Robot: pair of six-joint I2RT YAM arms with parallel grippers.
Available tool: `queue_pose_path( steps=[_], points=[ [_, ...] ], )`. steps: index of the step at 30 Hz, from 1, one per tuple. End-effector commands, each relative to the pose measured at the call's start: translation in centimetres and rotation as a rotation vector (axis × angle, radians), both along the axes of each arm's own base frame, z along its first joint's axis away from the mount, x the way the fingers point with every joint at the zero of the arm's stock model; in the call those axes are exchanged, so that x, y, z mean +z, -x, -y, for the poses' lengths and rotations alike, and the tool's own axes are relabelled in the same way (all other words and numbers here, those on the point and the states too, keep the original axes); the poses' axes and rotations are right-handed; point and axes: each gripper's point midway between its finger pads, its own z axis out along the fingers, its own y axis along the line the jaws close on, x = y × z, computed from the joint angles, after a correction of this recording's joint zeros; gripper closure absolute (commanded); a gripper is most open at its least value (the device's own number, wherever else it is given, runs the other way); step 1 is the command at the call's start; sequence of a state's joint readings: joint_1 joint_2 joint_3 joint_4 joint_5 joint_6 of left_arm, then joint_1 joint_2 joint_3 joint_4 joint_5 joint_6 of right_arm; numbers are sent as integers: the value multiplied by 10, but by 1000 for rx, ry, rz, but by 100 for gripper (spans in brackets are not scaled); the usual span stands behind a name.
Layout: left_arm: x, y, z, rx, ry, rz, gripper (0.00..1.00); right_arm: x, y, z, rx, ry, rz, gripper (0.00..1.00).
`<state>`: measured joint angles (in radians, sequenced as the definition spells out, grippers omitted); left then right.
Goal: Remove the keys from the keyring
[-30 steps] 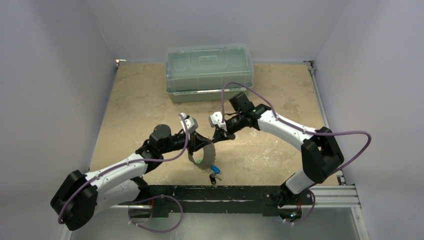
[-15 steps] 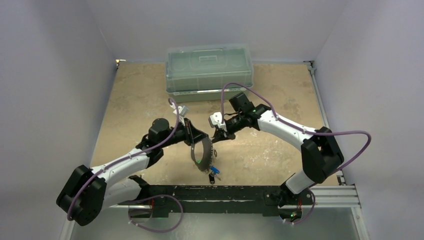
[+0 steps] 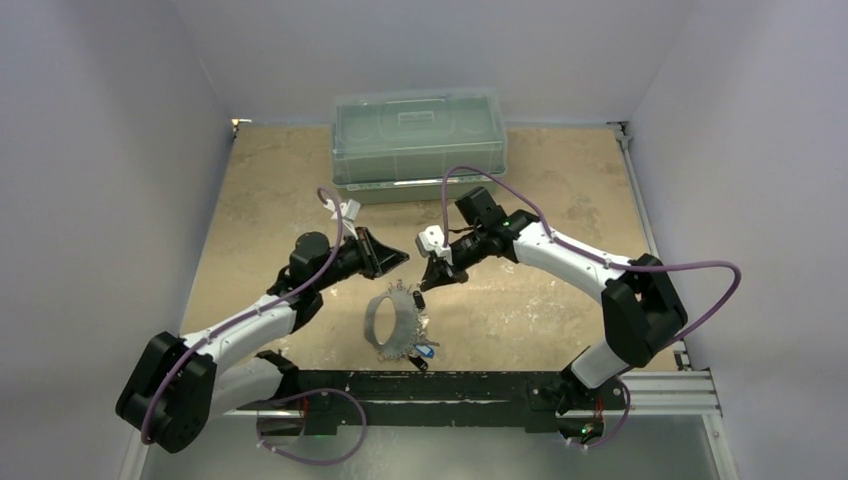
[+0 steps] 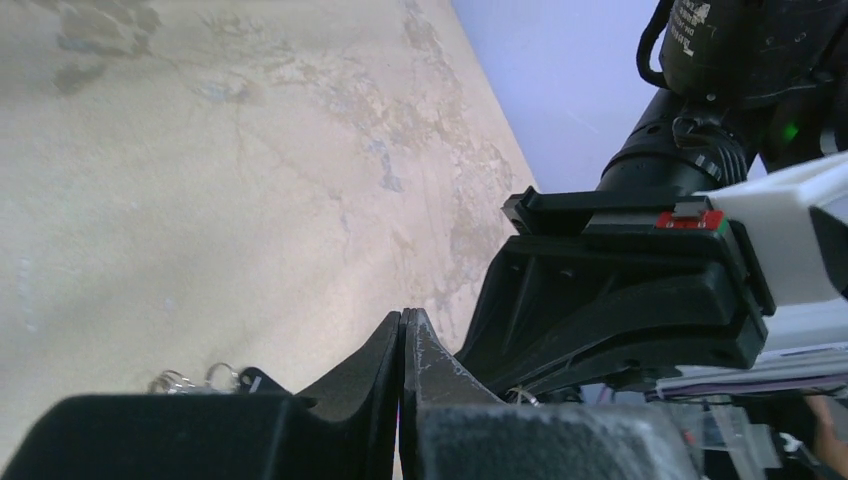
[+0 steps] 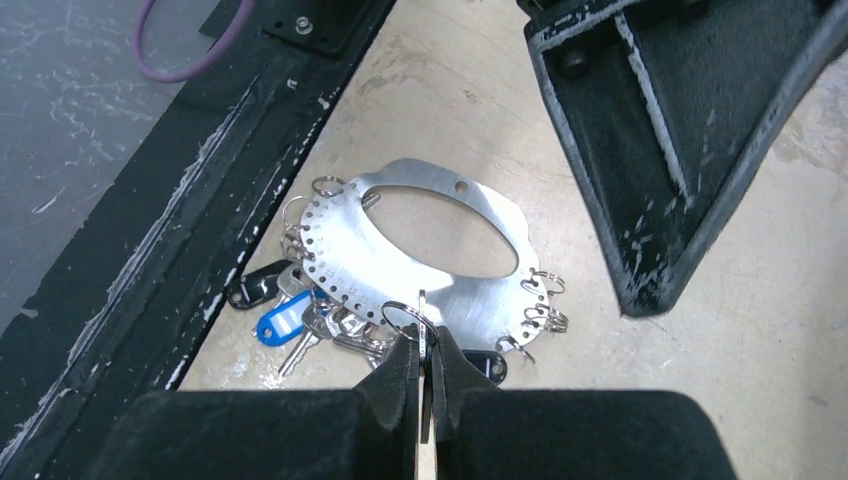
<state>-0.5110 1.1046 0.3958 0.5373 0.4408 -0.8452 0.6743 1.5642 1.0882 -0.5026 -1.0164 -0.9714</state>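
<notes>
The keyring (image 3: 380, 318) is a flat silver oval plate with a row of small holes. It lies on the table between the arms and also shows in the right wrist view (image 5: 350, 235). Several keys (image 3: 424, 350) with blue (image 5: 280, 322) and black tags bunch at its near edge. My right gripper (image 5: 422, 345) is shut on a thin key held edge-on with a small split ring (image 5: 400, 314), just above the plate. I cannot tell if that ring still joins the plate. My left gripper (image 4: 402, 316) is shut and empty, raised beside the right one (image 3: 428, 282).
A clear plastic box (image 3: 418, 145) with a lid stands at the back of the table. A black rail (image 3: 480, 385) runs along the near edge, close to the keys. Grey walls close in the left, right and back sides.
My left gripper has come away from the keyring and drawn back and slightly to the left. The keyring has dropped flat onto the table. The right gripper has hardly moved.
</notes>
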Motion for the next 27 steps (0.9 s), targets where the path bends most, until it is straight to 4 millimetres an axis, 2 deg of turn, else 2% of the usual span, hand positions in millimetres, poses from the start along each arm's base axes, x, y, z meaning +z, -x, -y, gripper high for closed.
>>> queue_pose_path(
  steps=[1, 2, 7, 9, 12, 16, 22, 24, 27],
  points=[
    [25, -12, -9, -5, -38, 180, 95, 19, -10, 4, -40, -66, -24, 100],
    [22, -10, -10, -27, -63, 195, 84, 20, -14, 6, -55, -71, -37, 100],
    [5, -9, -19, -101, -191, 204, 55, 22, -28, 20, -132, -88, -102, 100],
    [3, -8, -22, -155, -250, 237, 39, 22, -34, 27, -175, -90, -130, 100],
    [-2, -9, -30, -205, -378, 245, 24, 17, -46, 42, -261, -57, -154, 100],
    [-5, -6, -44, -278, -539, 283, 10, 10, -60, 67, -359, 27, -151, 100],
    [-14, -2, -71, -346, -750, 338, 3, -26, -78, 116, -541, 277, -120, 100],
    [-12, -1, -76, -356, -792, 354, 1, -40, -76, 134, -581, 366, -108, 100],
    [-23, 3, -89, -391, -874, 320, 1, -57, -75, 154, -635, 455, -61, 100]
  ],
)
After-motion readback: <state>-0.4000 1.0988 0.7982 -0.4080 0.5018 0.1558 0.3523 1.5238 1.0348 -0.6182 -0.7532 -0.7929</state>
